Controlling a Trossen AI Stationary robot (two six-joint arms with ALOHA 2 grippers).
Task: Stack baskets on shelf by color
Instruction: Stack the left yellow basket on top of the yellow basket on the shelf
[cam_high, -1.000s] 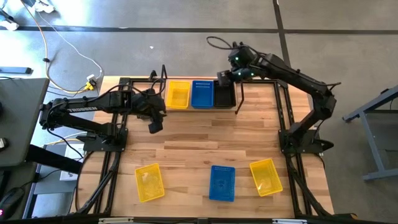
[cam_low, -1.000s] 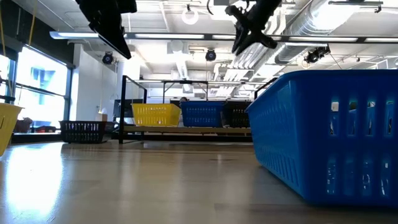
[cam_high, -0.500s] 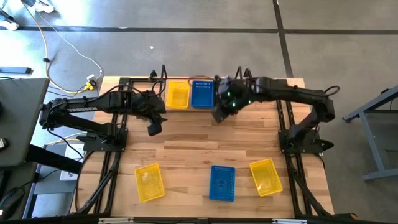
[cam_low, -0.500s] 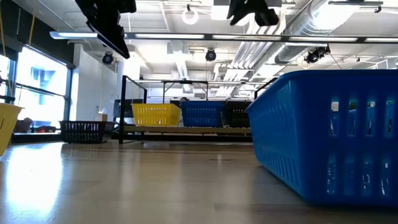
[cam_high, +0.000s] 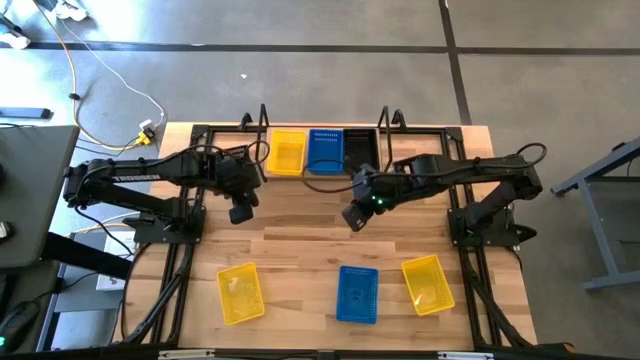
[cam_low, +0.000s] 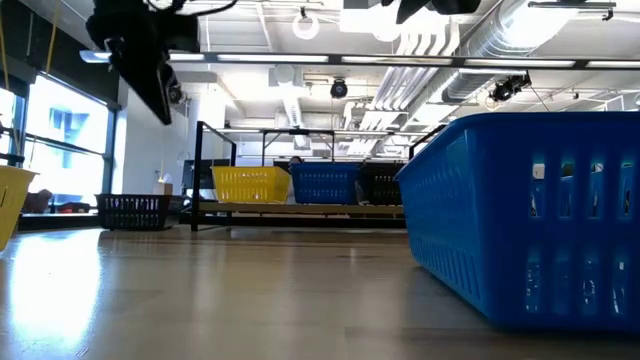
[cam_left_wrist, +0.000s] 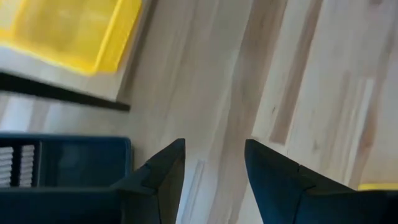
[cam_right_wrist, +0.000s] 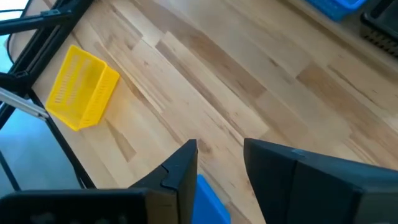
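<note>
The shelf (cam_high: 322, 176) stands along the table's far edge and bears a yellow basket (cam_high: 286, 152), a blue basket (cam_high: 325, 150) and a black basket (cam_high: 361, 150) side by side. A yellow basket (cam_high: 240, 293), a blue basket (cam_high: 357, 293) and a second yellow basket (cam_high: 428, 284) rest on the table near its front edge. A black basket (cam_low: 133, 210) rests on the table left of the shelf. My left gripper (cam_high: 240, 212) hangs open and empty in front of the shelf's left end. My right gripper (cam_high: 355, 217) hangs open and empty over the table's middle.
Black frame rails (cam_high: 170, 270) run along the table's left and right sides. Bare wood (cam_high: 310, 235) lies between the shelf and the near row of baskets. The right wrist view shows the near left yellow basket (cam_right_wrist: 81, 87) and a corner of the near blue basket (cam_right_wrist: 208, 199).
My right gripper has drawn back from the black basket on the shelf toward the table's near edge, and now hangs over the table's middle. My left gripper has shifted a little toward the table's left and near edges. No basket has moved.
</note>
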